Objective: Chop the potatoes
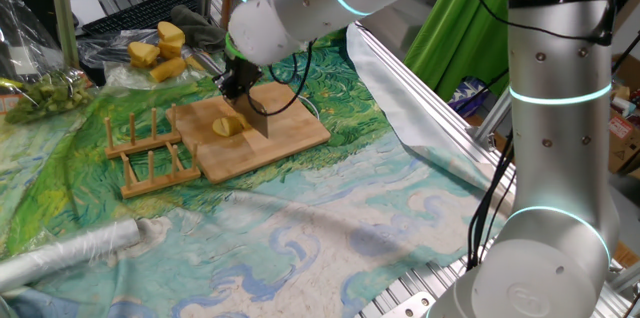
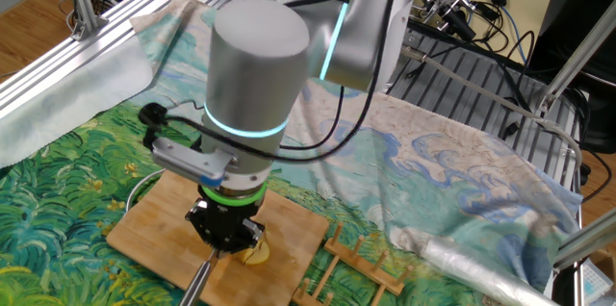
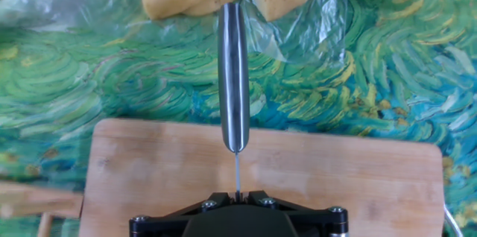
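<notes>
The black two-finger hand [image 1: 243, 86] of the silver arm is being held closed on a knife, with the thin blade [image 3: 237, 176] being clamped between its jaws and the rounded metal handle [image 3: 233, 73] sticking out beyond them in the hand view. In one fixed view the blade is seen as a flat wedge [image 1: 262, 115] hanging below the hand over the rectangular light wooden cutting board [image 1: 290, 133]. A small pale-yellow potato piece [image 1: 228, 127] is lying on that board, just beside the blade; whether the two are touching cannot be told. In the other fixed view the potato is partly hidden under the hand, only a pale edge [image 2: 258, 248] being shown. The board is resting on a tabletop covered by a green and blue swirl-patterned cloth [image 1: 300, 228]. A slatted wooden rack [image 1: 150, 153] is lying next to the board, bigger deep-yellow chunks [image 1: 160, 53] are sitting on clear plastic behind it, and a silvery foil roll [image 1: 70, 253] is lying near the cloth's front edge.
</notes>
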`<control>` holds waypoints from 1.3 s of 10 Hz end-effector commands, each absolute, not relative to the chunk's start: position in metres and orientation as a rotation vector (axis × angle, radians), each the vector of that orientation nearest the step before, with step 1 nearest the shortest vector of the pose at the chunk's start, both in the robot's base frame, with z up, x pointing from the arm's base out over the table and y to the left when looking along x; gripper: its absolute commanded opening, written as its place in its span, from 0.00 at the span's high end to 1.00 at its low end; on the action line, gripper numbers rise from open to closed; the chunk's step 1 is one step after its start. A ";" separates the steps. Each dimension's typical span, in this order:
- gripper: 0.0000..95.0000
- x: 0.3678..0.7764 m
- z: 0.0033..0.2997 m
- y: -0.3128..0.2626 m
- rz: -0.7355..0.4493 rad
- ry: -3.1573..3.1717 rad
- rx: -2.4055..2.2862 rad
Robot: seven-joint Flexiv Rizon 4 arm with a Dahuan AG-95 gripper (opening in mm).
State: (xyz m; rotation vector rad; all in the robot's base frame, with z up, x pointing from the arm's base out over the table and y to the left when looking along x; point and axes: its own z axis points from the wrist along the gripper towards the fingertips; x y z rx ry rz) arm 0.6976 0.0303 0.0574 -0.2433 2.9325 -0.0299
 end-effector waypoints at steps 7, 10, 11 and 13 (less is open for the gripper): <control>1.00 0.706 0.032 0.036 -0.038 2.899 -0.214; 1.00 0.705 0.040 0.035 -0.030 2.903 -0.218; 1.00 0.704 0.041 0.035 -0.026 2.898 -0.213; 1.00 0.703 0.041 0.035 -0.021 2.891 -0.211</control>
